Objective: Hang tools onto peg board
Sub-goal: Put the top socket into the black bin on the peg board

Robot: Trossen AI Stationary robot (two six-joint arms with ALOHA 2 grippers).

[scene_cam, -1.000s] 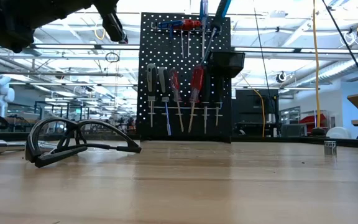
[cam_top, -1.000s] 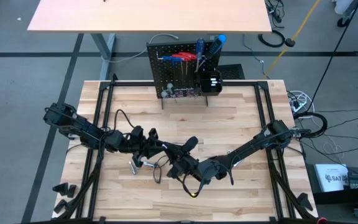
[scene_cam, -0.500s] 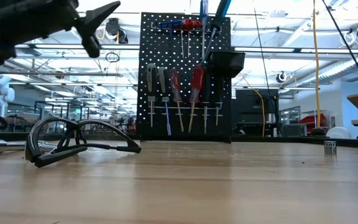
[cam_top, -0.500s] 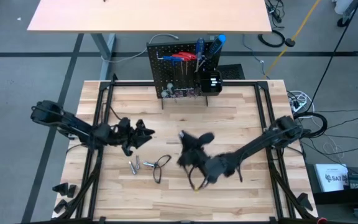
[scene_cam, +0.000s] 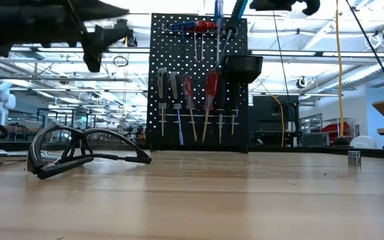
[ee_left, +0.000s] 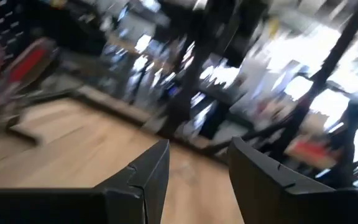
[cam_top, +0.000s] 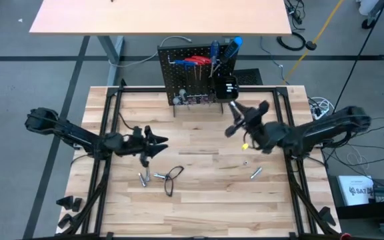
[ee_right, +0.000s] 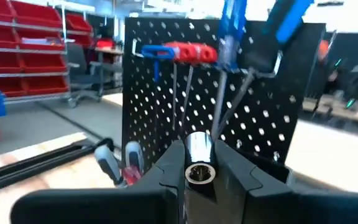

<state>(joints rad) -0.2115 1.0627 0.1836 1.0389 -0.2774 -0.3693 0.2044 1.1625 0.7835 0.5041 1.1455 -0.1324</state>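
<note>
While the right claw (ee_right: pixel 196 177) hangs just in front of the peg board (cam_top: pixel 189 80), which stands at upper centre of the overhead frame, its fingers are clamped on a small silver bit (ee_right: pixel 198 163). In the right wrist view the bit's round open end faces the camera, so its long axis appears to run straight ahead between the fingers toward the board's perforated face. The main risk, as a judgement, is that so short and smooth a piece could slip or twist in the grip and drop to the bench (cam_top: pixel 199 207), or meet the panel off-centre and miss its place. A careless approach could also knock the red-handled screwdrivers (ee_right: pixel 191 53) or the blue-handled ones (ee_right: pixel 232 25) already hanging on hooks. At centre left of the overhead frame, the left claw (cam_top: pixel 157 143) hovers above the bench with its fingers apart and nothing between them. Below it, lower left of centre, lie a black wire loop (cam_top: pixel 172 177) and three loose silver bits (cam_top: pixel 149 177); another bit (cam_top: pixel 255 173) lies right of centre. The loose bits remain to be put away. In the low view, more screwdrivers (scene_cam: pixel 199 100) hang upright across the middle of the board.
</note>
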